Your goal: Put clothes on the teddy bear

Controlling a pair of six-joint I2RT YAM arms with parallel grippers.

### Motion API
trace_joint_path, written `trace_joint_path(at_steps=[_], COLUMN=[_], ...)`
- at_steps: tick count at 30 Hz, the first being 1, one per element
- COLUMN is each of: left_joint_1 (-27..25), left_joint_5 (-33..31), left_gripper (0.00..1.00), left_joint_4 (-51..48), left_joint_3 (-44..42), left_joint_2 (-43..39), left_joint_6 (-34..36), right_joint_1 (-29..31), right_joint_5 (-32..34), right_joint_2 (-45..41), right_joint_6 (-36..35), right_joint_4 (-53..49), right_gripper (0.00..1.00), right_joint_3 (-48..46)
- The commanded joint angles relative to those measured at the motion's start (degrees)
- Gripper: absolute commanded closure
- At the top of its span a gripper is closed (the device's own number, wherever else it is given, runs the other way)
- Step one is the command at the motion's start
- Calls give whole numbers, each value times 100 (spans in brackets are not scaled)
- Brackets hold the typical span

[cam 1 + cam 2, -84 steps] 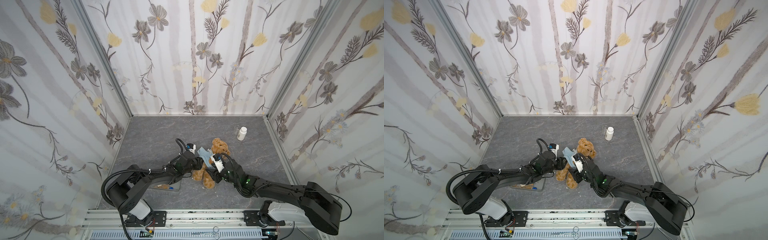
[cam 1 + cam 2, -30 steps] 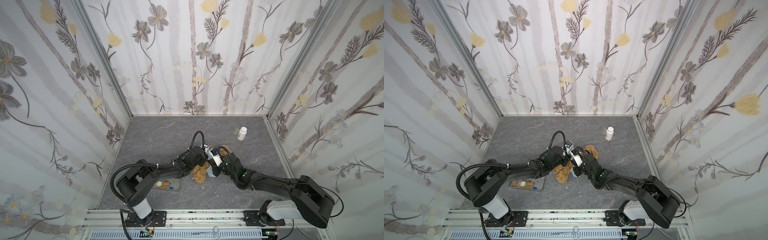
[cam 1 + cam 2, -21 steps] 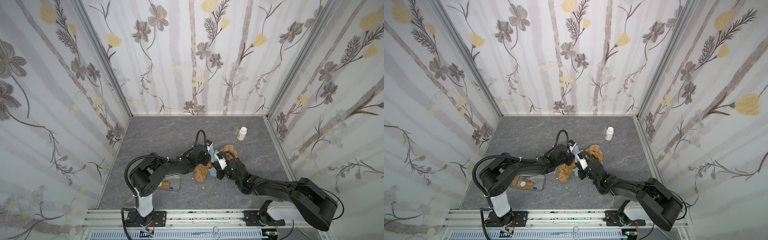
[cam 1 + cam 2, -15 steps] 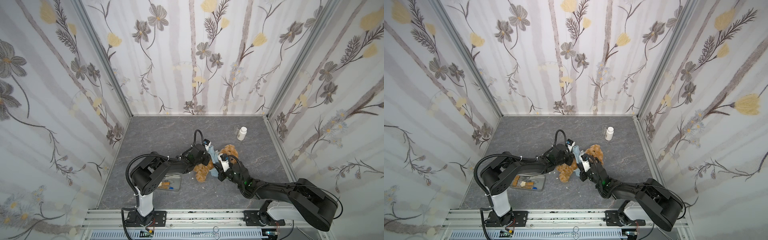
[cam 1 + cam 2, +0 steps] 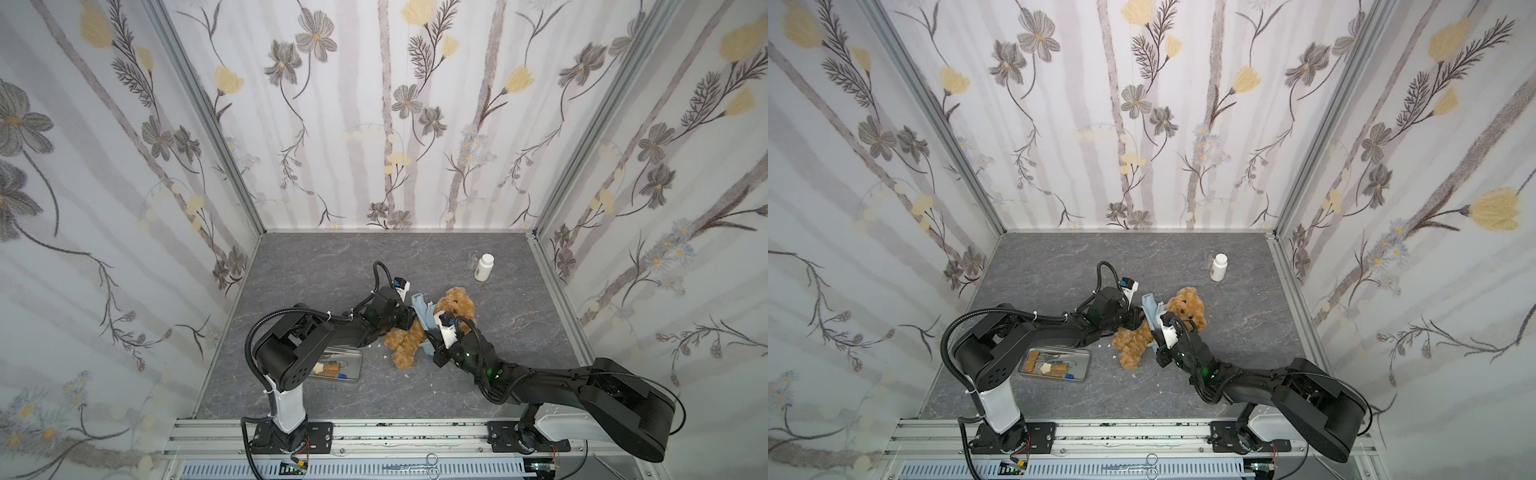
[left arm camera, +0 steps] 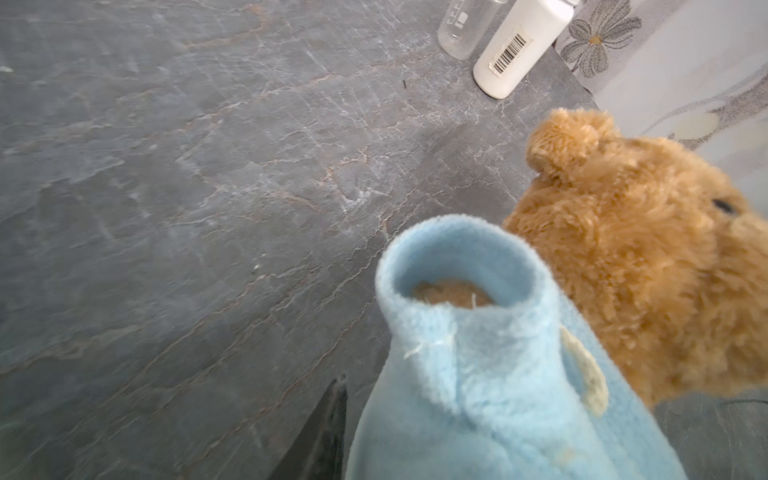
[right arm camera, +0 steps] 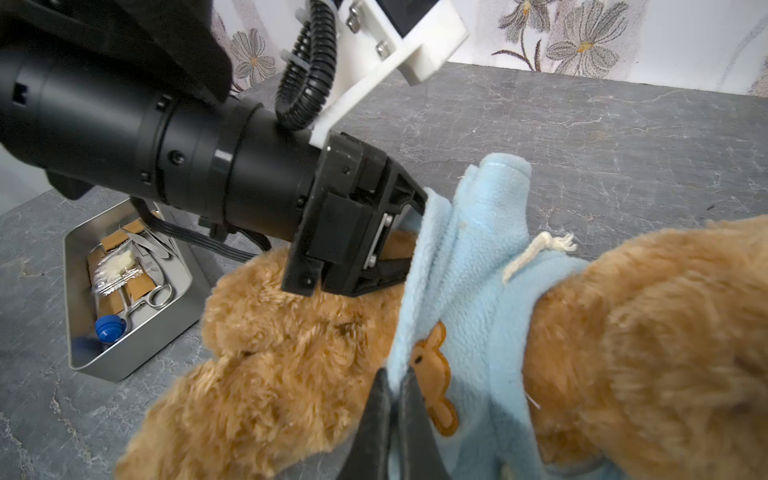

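The teddy bear (image 5: 457, 305) (image 5: 1185, 307) lies on the grey floor with its head toward the back right. A light blue shirt (image 5: 420, 311) (image 7: 478, 270) sits bunched round its chest, and one paw shows inside a sleeve (image 6: 457, 270). My right gripper (image 7: 395, 376) (image 5: 430, 332) is shut on the shirt's hem beside the orange emblem (image 7: 432, 370). My left gripper (image 7: 409, 232) (image 5: 1138, 318) is at the shirt's other edge with its jaws apart. One finger (image 6: 328, 428) stands just clear of the sleeve, and the fleece hides the other.
A white bottle (image 5: 483, 267) (image 6: 515, 45) and a clear vial (image 6: 465, 25) stand at the back right. A metal tray (image 5: 1087, 365) (image 7: 137, 353) of small tools lies front left, under the left arm. Walls close in three sides.
The right gripper has stayed at the shirt by the bear's middle, and the bear's head is still beside the grippers. The left gripper has stayed at the sleeve.
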Motion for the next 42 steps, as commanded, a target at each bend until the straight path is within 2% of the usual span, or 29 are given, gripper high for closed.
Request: trace_joint_path(at_steps=[1, 5, 6, 10, 14, 19, 25, 30, 35, 37, 39, 42], left_joint_1=[45, 47, 52, 52, 52, 131, 303, 296, 312, 311, 343, 443], left_joint_5=[-637, -269, -132, 491, 1125, 1303, 490, -161, 90, 49, -306, -204], left_gripper=[50, 37, 34, 24, 19, 17, 26, 25, 29, 32, 37, 43], left_joint_4=[-4, -39, -52, -136, -136, -136, -404, -549, -674, -842, -1196, -1638], left_joint_3=[-345, -1039, -1175, -1533, -1671, -1699, -1871, -1985, -1645, -1508, -1367, -1139], left_joint_2=[-389, -1112, -1264, -1669, -2032, -2676, -3330, -3510, -3194, -2996, -2997, -3003], left_joint_6=[-27, 66, 108, 399, 838, 924, 458, 490, -42, -191, -318, -268], right_joint_1=[-109, -239, -448, -653, -760, -798, -814, -817, -815, -815, -815, -815], right_joint_5=[-197, -150, -163, -262, -364, -501, -729, -874, -743, -676, -623, -415], right_joint_2=[3, -35, -69, -90, 97, 149, 26, 3, -4, -21, -78, -154], right_joint_6=[39, -173, -224, -413, -598, -771, -940, -991, -1040, -910, -774, -540], right_joint_4=[-715, -1012, -1048, -1306, -1555, -1504, -1404, -1385, -1834, -1972, -2059, -2365], right_gripper=[100, 100, 100, 100, 100, 100, 100, 100, 98, 96, 92, 78], right_joint_3=[228, 344, 354, 503, 790, 800, 745, 738, 814, 824, 800, 886])
